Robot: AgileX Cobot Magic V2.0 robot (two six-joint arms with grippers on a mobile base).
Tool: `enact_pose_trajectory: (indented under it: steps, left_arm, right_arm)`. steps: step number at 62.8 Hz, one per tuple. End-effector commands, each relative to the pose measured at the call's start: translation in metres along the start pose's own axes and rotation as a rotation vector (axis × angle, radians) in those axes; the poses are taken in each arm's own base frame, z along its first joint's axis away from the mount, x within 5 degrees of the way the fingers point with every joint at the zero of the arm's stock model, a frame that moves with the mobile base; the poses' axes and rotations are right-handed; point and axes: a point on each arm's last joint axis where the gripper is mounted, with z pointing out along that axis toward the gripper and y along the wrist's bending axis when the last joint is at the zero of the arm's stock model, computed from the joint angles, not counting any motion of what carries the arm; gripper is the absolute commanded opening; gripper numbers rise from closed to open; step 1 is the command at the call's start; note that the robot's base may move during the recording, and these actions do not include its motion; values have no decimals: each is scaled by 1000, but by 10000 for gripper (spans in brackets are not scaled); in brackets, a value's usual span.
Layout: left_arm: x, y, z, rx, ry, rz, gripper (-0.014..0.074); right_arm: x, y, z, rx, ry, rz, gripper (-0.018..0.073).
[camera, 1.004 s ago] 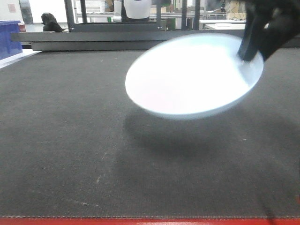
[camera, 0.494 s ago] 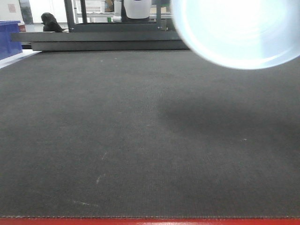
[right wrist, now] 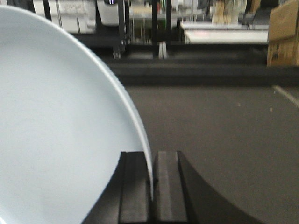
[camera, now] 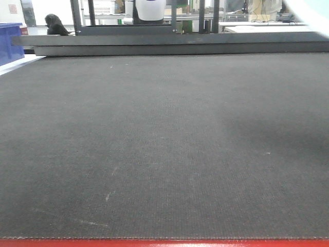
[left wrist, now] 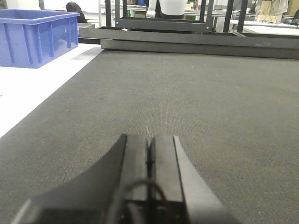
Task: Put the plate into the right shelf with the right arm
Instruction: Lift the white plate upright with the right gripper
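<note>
While the grey surface (camera: 154, 154) lies below, the plate (right wrist: 56, 116) hangs at one o'clock in the front view, rim clamped by the right hand (right wrist: 152, 186). The left hand (left wrist: 149, 158) is closed and empty. Grasp and lift look done; reaching the right shelf, unseen, remains.

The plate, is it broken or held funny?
Not broken: the plate looks smooth and whole where it shows. It is held oddly, though. The right gripper pinches only its rim, so it stands on edge instead of lying flat. The dark mat below shows no spill.
</note>
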Motion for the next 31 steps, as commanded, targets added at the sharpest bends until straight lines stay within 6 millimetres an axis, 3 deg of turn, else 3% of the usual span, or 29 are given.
enact_pose_trajectory:
  steps: [1, 11, 31]
  left_arm:
    - [-5, 1, -1, -12, -89, -15, -128]
    - [-5, 1, -1, -12, -89, -15, -128]
    - [-5, 1, -1, -12, -89, -15, -128]
  right_arm:
    - [-23, 0, -15, 1, -191, -14, 53]
    - [-29, 1, -30, -4, -261, -9, 53]
    - [-28, 1, -30, -4, -255, -9, 53]
